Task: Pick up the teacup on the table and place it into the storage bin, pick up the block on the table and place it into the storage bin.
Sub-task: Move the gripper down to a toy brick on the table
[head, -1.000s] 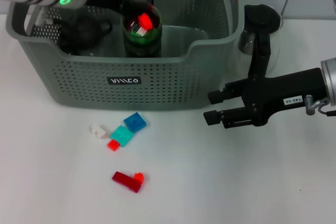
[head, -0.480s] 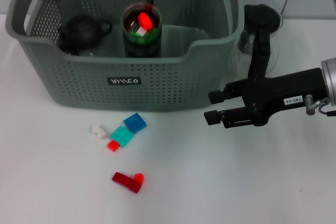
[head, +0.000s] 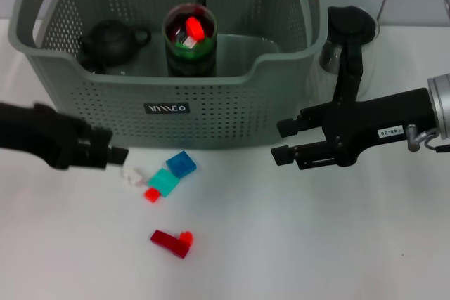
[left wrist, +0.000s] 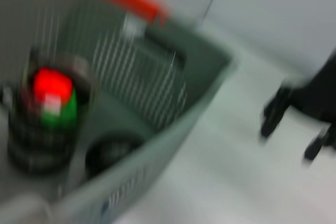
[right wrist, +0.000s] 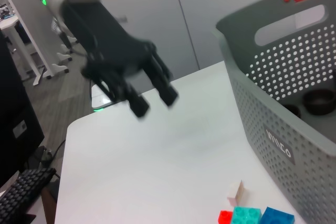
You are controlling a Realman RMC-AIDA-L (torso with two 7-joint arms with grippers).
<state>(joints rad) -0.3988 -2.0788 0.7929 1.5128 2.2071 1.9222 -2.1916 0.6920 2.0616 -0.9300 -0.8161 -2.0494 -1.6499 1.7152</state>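
The left gripper (head: 119, 153) has come out of the storage bin (head: 211, 114) at the tabletop's far edge and hovers near the blocks (head: 169, 179), jaws apart and empty, so block-picking looks next; the right gripper (head: 283, 141) waits open.

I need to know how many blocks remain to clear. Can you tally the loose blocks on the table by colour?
White: 1
Blue: 1
Teal: 1
Bright red: 2
Dark red: 1
Total: 6 blocks, all in front of the bin.
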